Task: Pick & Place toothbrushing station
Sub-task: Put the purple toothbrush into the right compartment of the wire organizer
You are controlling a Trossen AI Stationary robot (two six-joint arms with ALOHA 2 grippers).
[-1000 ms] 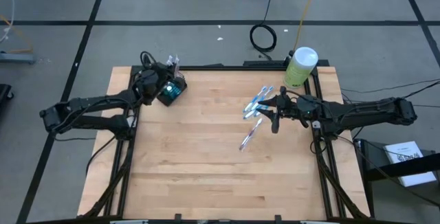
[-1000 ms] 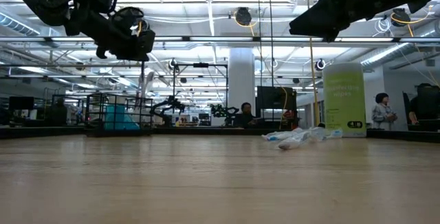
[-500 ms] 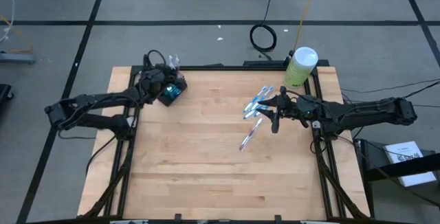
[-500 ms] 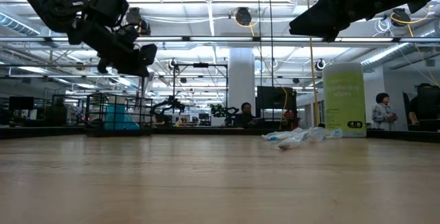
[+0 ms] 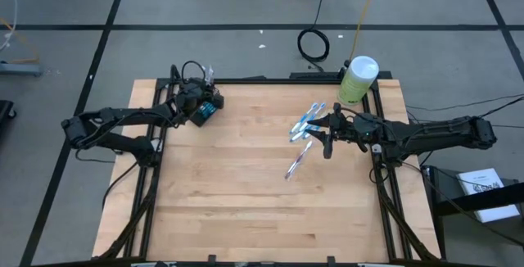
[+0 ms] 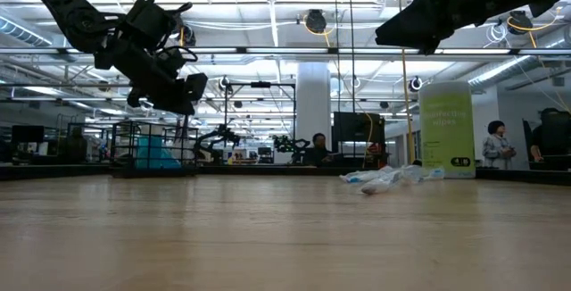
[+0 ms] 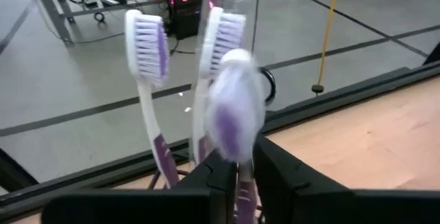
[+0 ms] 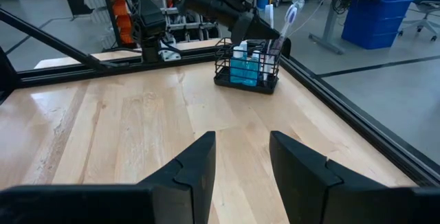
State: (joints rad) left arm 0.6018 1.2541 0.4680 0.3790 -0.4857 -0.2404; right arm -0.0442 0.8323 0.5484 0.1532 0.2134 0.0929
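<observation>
Left gripper (image 5: 205,95), dark and two-fingered, has slid closer to the small dark wire-mesh cup holder (image 8: 246,66) at the far left corner of the pale wooden plank worktop (image 5: 246,193) than a second ago, and in the low view it hangs lower. Its fingers (image 7: 220,176) are nearly together around the handle of a white-and-purple toothbrush (image 7: 234,117), whose bristled head stands blurred just before the wrist camera, beside two more upright brushes (image 7: 148,52) in the holder. Right gripper (image 5: 326,136) has not moved: it hovers above the worktop with its fingers (image 8: 196,162) partly apart and nothing between them. A pale green canister with a white lid (image 5: 358,79) stands at the far right corner. Near it lies a loose pile of slim blue-and-white toothbrushes (image 5: 304,121), with a purple-and-white one (image 5: 296,162) apart toward the middle.
</observation>
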